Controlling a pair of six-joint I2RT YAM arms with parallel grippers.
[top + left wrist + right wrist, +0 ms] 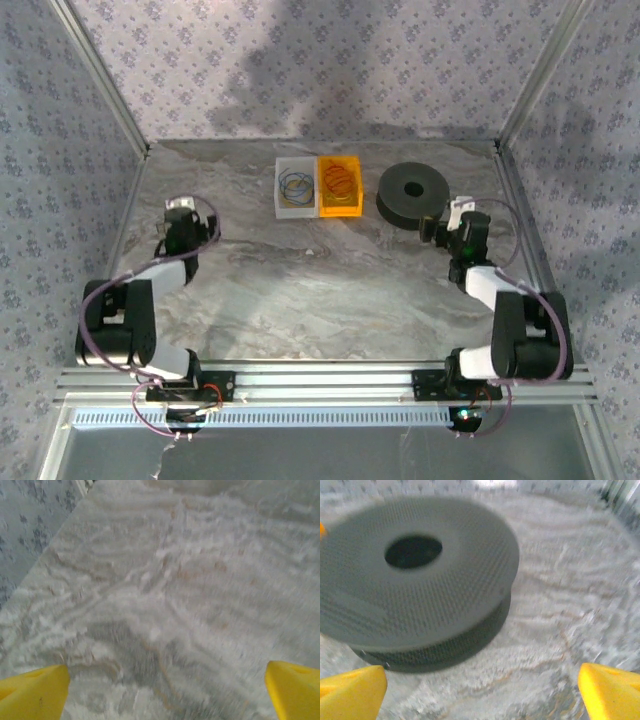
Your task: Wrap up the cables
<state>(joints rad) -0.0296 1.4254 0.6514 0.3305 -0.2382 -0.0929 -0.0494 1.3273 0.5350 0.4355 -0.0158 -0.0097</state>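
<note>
With my left gripper (pixel 162 692) and right gripper (pixel 482 690) both spread empty, I'm at the reach: the cables (pixel 339 178) lie coiled in the orange bin (pixel 339 210) beside the black spool (pixel 412 190), likely needing a fine pinch

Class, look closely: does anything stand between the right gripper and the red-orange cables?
Yes. The black spool lies between the right gripper and the cables, directly ahead of it. The cables also sit inside an orange bin, behind its walls.
</note>
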